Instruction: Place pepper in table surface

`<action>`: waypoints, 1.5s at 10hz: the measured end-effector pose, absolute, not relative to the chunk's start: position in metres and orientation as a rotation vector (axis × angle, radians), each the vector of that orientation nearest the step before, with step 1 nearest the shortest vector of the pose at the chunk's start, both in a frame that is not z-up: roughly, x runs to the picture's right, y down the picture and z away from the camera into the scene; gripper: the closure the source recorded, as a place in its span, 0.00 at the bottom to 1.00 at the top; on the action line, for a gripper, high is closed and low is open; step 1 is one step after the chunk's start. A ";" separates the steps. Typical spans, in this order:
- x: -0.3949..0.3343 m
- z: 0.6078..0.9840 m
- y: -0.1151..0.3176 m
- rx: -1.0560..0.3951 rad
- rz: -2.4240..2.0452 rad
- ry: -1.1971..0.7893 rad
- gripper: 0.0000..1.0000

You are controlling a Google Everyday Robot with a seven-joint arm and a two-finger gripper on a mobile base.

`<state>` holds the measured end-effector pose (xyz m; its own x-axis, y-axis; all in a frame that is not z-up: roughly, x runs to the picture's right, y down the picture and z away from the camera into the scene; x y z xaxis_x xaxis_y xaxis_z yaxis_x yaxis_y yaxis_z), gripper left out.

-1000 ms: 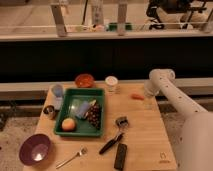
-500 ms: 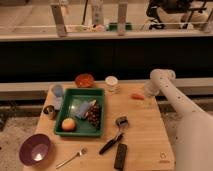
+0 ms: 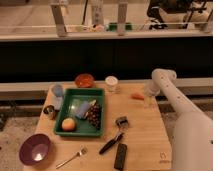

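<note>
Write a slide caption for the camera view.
Small orange-red tapered pepper lies on the light wooden tabletop, the white arm's open gripper close beside it near the far edge.

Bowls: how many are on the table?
2: orange bowl at the far edge, purple bowl at the near-left corner. None seems hidden. Gripper hovers beside the pepper.

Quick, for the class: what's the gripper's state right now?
Gripper: open, holding nothing, low over the table surface beside the pepper.
</note>
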<state>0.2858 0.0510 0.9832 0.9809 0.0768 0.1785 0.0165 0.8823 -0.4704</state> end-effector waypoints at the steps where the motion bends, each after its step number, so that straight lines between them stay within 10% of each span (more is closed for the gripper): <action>1: 0.286 0.984 0.051 -0.491 0.034 -0.198 0.20; 15: 0.288 0.987 0.051 -0.501 0.043 -0.212 0.20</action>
